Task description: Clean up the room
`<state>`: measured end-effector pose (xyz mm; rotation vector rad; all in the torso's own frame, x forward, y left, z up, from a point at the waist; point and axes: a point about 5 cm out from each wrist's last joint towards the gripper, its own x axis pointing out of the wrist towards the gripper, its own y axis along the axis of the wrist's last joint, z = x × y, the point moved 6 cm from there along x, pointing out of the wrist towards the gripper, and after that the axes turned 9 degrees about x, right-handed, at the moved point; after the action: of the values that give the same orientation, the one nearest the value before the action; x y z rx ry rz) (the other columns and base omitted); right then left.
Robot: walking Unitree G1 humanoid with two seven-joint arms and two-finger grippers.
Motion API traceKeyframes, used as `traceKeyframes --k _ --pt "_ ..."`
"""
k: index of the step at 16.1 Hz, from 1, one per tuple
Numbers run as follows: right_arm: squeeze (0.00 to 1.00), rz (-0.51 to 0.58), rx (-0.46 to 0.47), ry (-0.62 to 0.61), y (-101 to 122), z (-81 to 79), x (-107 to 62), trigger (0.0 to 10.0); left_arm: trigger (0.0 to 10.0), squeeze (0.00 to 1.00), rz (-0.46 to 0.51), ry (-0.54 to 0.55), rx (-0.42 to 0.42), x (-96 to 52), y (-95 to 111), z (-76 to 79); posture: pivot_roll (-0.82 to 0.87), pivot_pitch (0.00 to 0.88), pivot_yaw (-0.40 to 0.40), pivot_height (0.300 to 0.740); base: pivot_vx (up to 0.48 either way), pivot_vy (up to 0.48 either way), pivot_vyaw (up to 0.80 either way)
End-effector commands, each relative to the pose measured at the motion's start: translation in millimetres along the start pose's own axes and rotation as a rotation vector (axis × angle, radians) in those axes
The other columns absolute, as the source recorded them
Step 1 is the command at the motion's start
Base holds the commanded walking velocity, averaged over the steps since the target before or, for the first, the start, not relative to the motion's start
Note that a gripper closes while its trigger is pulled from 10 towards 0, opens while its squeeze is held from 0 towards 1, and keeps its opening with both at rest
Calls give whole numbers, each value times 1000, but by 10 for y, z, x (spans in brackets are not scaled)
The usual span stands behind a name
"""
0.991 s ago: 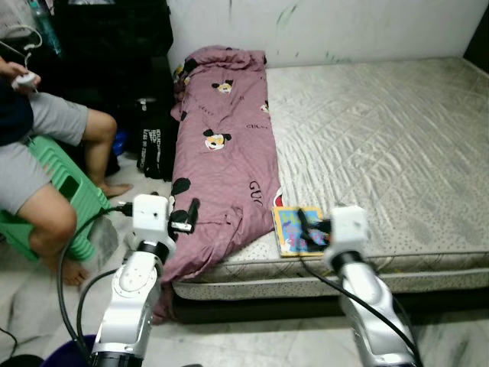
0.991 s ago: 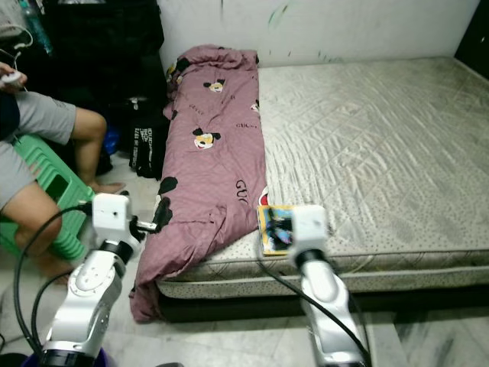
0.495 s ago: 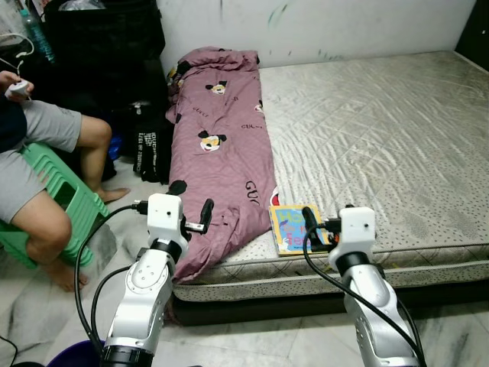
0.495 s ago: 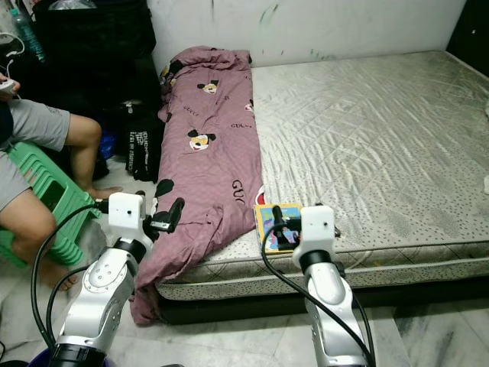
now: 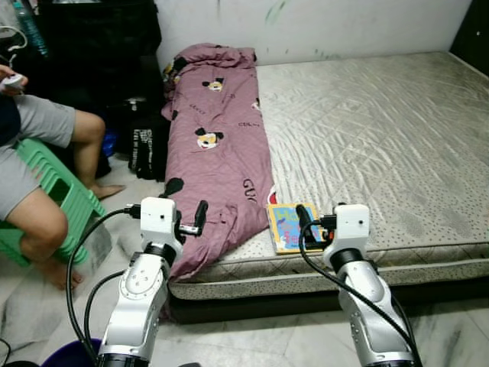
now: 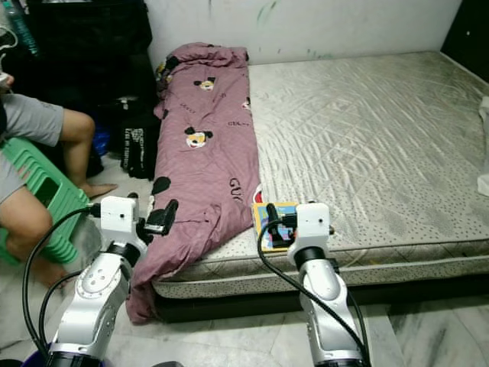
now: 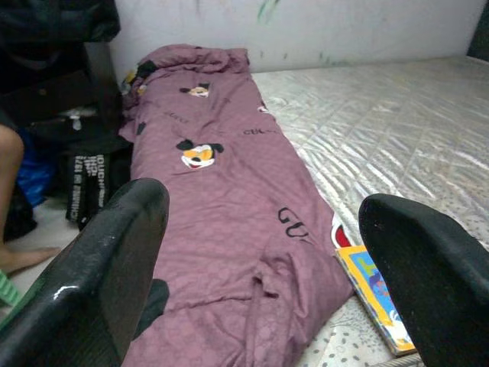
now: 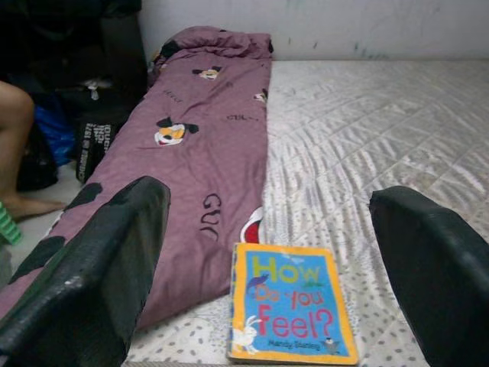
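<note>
Bare quilted mattress (image 5: 382, 138), wide and open on the right. Long mauve cartoon-print blanket (image 5: 218, 153) bunched along its left edge, drooping floorward. Blue picture book (image 8: 294, 313) flat at the near edge. Left gripper (image 7: 260, 252) and right gripper (image 8: 275, 267) spread wide, grasping nothing.

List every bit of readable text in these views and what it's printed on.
"How Do you Feel?": book cover, at the mattress edge.
Small author line below the title: "Mandy Stanley".
"GU…": purple quilt, partly folded under; its smaller prints are too blurred.
White lettering on the black bag: too small to read.
</note>
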<state>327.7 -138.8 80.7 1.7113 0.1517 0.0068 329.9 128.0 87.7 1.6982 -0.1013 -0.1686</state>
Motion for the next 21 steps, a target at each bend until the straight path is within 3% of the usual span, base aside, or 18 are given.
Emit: traceKeyframes --k 1,6,8,13,21 --pt "0 4 9 2 3 -38 38 10000 10000 0 9 24 10 3 57 -49 19 0 48 740 0 0 0" --pt "0 0 -25 59 -3 -176 97 10000 10000 0 -3 66 3 -82 30 -110 44 0 14 740 0 0 0" --pt "0 -2 -22 70 -4 -201 110 10000 10000 0 0 77 1 -64 56 -140 39 0 21 740 0 0 800" --pt "0 18 0 14 24 -99 101 10000 10000 0 0 39 8 -8 75 -90 10 0 48 740 0 0 160" --pt "0 23 -8 11 46 -77 106 10000 10000 0 22 15 -12 13 125 -49 8 3 37 740 0 0 0"
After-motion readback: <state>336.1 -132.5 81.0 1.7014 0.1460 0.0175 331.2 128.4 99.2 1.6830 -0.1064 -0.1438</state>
